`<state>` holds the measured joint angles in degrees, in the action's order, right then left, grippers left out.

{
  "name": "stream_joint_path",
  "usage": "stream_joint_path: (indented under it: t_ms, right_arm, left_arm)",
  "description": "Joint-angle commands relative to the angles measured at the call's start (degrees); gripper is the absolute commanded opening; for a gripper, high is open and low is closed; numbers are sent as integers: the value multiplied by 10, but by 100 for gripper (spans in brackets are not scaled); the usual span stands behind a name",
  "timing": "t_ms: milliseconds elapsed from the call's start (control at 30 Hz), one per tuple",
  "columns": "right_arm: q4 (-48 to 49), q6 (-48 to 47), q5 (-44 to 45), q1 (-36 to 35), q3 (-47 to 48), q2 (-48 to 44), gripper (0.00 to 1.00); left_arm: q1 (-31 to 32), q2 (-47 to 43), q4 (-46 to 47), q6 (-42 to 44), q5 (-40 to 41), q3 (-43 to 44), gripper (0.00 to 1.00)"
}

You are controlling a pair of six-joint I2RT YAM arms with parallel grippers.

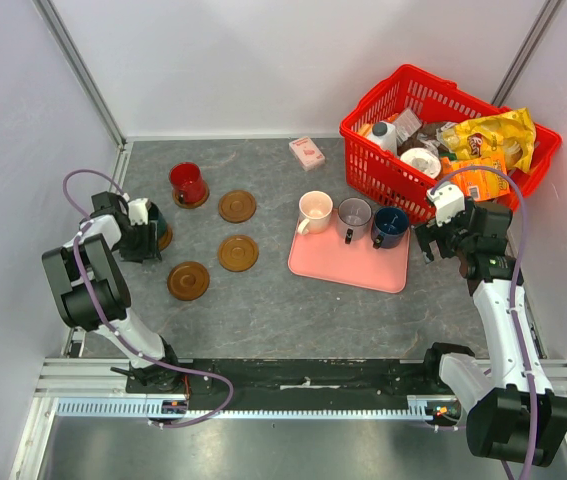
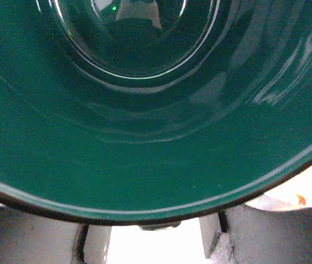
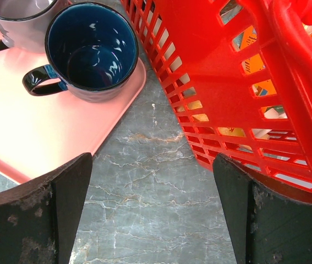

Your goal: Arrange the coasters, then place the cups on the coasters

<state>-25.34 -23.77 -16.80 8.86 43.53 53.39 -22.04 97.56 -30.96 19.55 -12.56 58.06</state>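
A dark green cup (image 2: pixel 156 110) fills the left wrist view, its inside facing the camera. In the top view it stands at the far left on a coaster (image 1: pixel 166 241), with my left gripper (image 1: pixel 141 235) right over it. The fingers (image 2: pixel 98 245) stand apart below the rim; whether they press on the cup is not visible. A red cup (image 1: pixel 188 183) sits on another coaster. Three bare coasters (image 1: pixel 237 206), (image 1: pixel 237 253), (image 1: pixel 188 280) lie nearby. Cream (image 1: pixel 314 211), grey (image 1: pixel 354 214) and navy (image 3: pixel 89 49) cups stand on the pink tray (image 1: pixel 348 262). My right gripper (image 3: pixel 153 209) hangs open and empty.
A red basket (image 1: pixel 403 165) full of packaged goods stands at the back right, its wall (image 3: pixel 222 82) close beside my right gripper. A small pink and white box (image 1: pixel 307 152) lies at the back. White walls and metal rails enclose the grey marbled table (image 3: pixel 156 165).
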Motion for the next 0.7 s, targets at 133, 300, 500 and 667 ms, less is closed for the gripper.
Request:
stream_joint_path:
  t_ms: [133,300,500,667]
  right_arm:
    - [5,7,-6,4,22,4,98]
    - [5,7,-6,4,23,6,98]
    - [4,7,-12,4,22,1,98]
    - [0,7,-18,4,23,1,98]
  left_arm:
    - [1,-32,27,-9,-5,-17,60]
    - [3,-84,28,-3,10,-23,60]
    - [5,-167,28,8,17,-34,60]
    - [21,-234,27,20,17,-46,61]
